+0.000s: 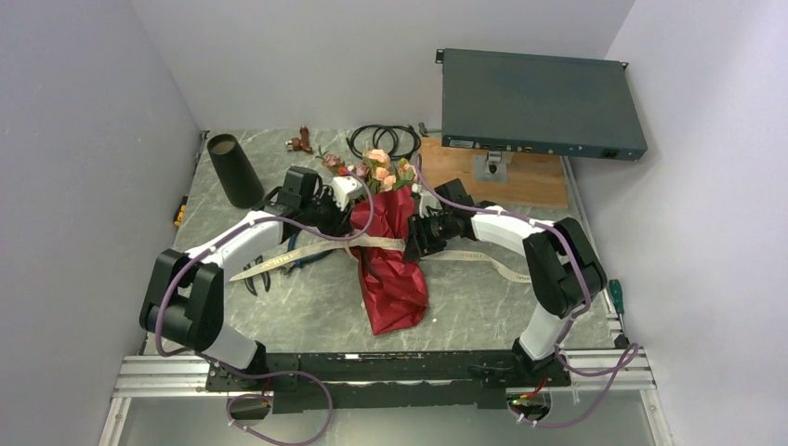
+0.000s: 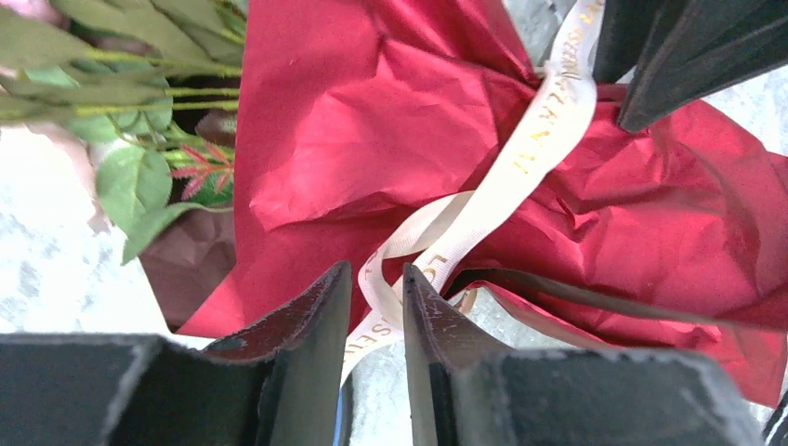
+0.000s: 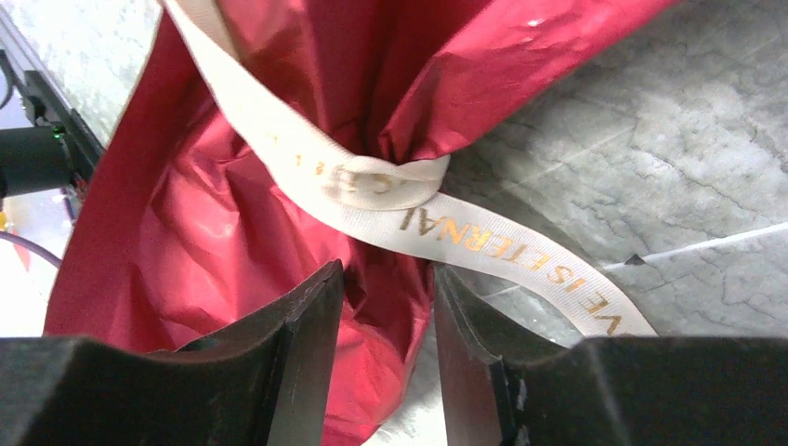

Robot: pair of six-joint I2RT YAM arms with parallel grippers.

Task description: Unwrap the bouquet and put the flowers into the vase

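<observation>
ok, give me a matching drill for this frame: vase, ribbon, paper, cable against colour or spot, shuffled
1 vase
2 ribbon
3 paper
4 cable

A red, crinkled
B black coil, far edge of the table
C beige, lettered
D dark, tapered, far left

Pairs: 1-D, 2-C, 3-A, 4-B

The grey marbled desk [image 1: 307, 316] carries the red-wrapped bouquet [image 1: 395, 269] lying at its middle, the dark vase [image 1: 234, 170] standing far left, a coiled black cable [image 1: 383, 139] behind, and a wooden board [image 1: 539, 181] far right.
</observation>
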